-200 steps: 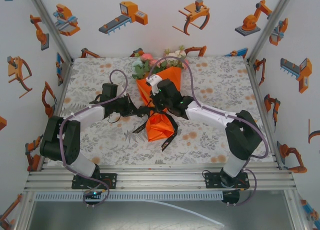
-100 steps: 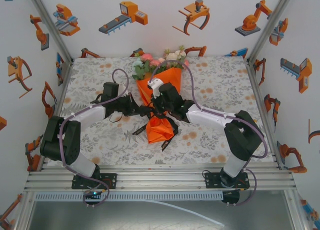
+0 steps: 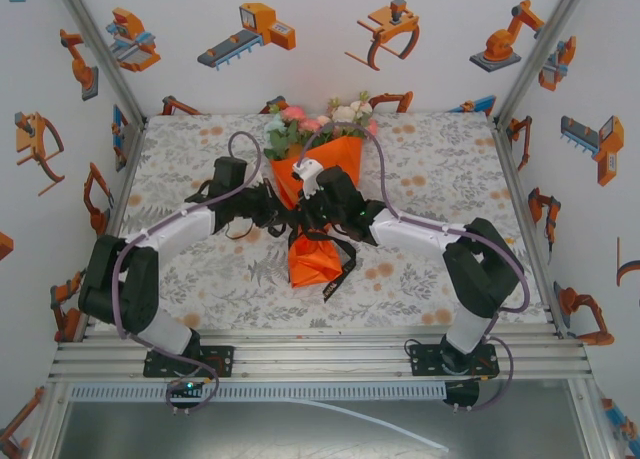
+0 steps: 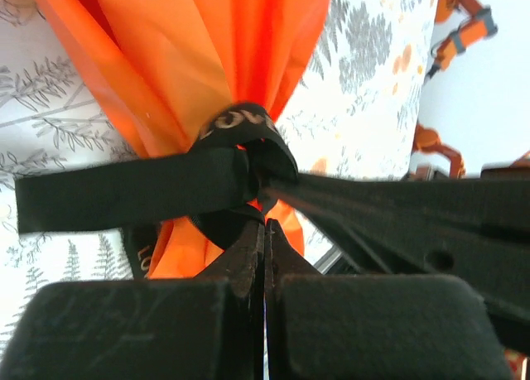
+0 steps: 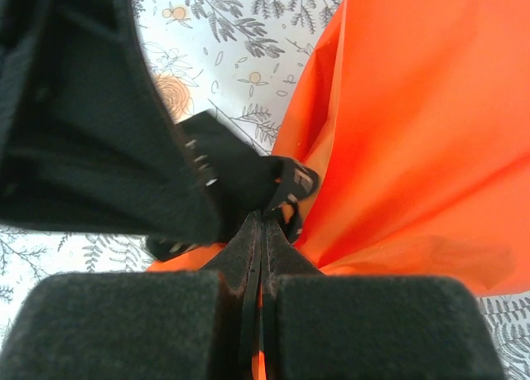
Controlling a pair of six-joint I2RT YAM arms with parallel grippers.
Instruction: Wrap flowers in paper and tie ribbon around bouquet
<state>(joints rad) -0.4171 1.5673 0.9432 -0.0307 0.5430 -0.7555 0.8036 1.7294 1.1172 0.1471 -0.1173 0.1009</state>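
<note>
- The bouquet [image 3: 340, 157] lay along the middle of the surface [image 3: 450, 169]. Its flowers [image 3: 318, 119] pointed toward the far wall, and the narrow end of the orange paper [image 3: 312, 264] pointed toward the arms.
- The black ribbon [image 4: 124, 190] circled the pinched waist of the paper, where a knot sat. One flat end ran off sideways in the left wrist view.
- The left tool [image 4: 263, 227] had its fingers pressed together, tips right under the knot and apparently clamped on a strand of ribbon.
- The right tool [image 5: 263, 221] was likewise closed, with its tips in a fold of ribbon just beside the paper, seemingly pinching it.
- The step in hand looked like cinching the knot: the wrap was done and the tying well along.
- To do it well, the two tools would need to draw apart evenly, in opposite directions and low along the surface, so the knot tightened without dragging or lifting the bouquet.
- An uneven or hard pull risked the floppy ribbon slipping out of such a thin grip, or the paper crumpling at its waist.
</note>
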